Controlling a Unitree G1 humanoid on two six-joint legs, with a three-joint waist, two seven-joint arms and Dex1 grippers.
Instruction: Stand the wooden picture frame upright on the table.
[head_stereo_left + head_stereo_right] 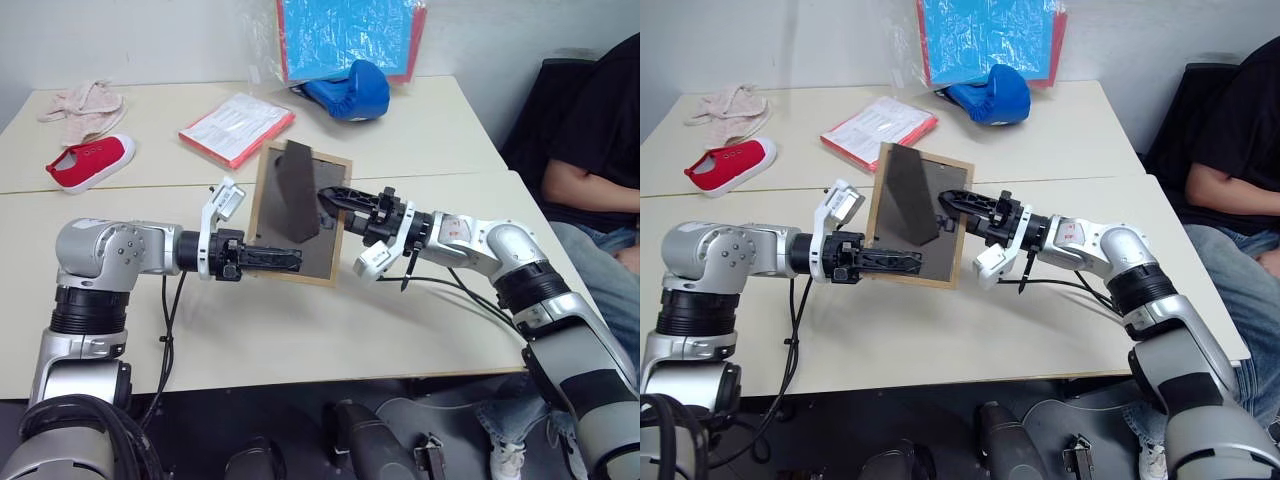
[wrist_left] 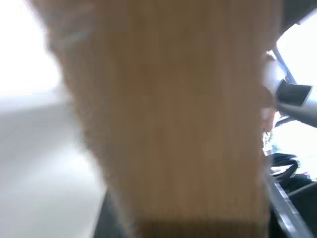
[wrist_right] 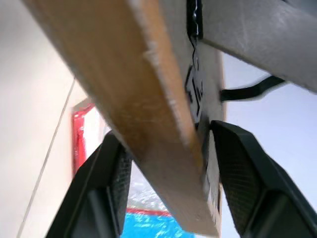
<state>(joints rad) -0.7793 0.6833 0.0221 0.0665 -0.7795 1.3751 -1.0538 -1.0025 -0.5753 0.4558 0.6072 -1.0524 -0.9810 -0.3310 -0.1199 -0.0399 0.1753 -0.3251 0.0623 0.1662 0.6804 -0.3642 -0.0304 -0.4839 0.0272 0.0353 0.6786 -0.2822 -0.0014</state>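
I stand in what looks like an office or lab room: plain cream benches (image 1: 330,330) pushed together against a bare white wall (image 1: 130,40), odd test props scattered about, and a person (image 1: 600,140) seated in a dark chair at the side.

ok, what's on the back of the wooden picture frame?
On the small light-wood picture frame, the dark grey-brown back board carries a fold-out stand, swung outward. The right hand covers part of the board. The front faces away, unseen.
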